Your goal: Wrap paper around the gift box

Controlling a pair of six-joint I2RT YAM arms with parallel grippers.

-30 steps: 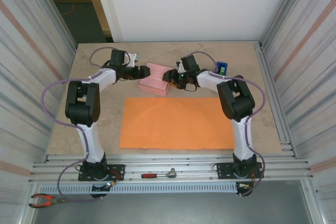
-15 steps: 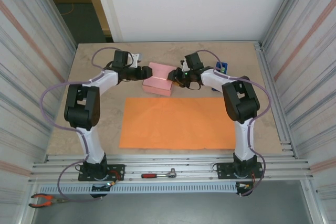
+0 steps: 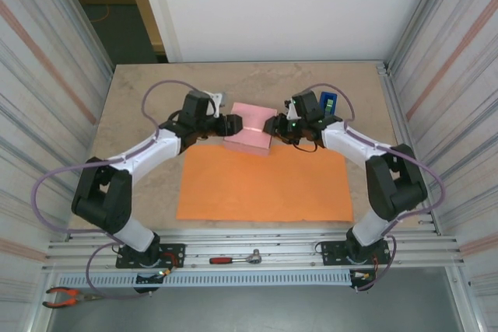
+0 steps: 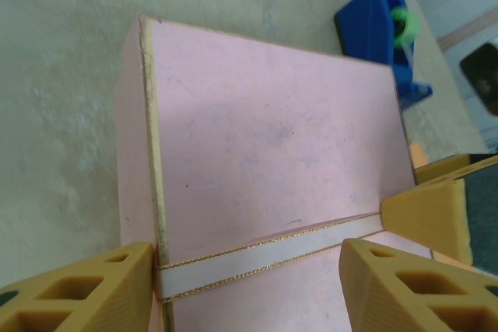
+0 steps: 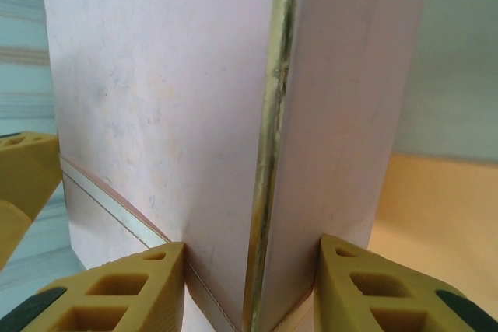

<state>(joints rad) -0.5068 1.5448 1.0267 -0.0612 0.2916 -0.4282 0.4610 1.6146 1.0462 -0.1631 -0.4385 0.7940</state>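
The left fingers [image 4: 85, 289] were open at one edge of the gift box [image 3: 250, 126], close to the ribbon band [image 4: 272, 250] that crosses its face. The right fingers [image 5: 117, 289] pinched the opposite edge across the thickness of the box. The box was therefore held by the right fingers. Its nearer edge lay over the far border of the paper [image 3: 264, 184]. Whether it was raised off the sheet could not be told.

The rest of the paper lay flat on the worktop [image 3: 140, 91], on the base side of both sets of fingers. The tape dispenser [image 4: 377, 33] stood just beyond the right fingers.

Probable faults from this state:
- The right grip covered a narrow strip, so unequal arm motion could twist the box loose.
- A box edge dragged across the thin sheet could crease or shift it.
- Placement near the far border would leave too little paper on that side.
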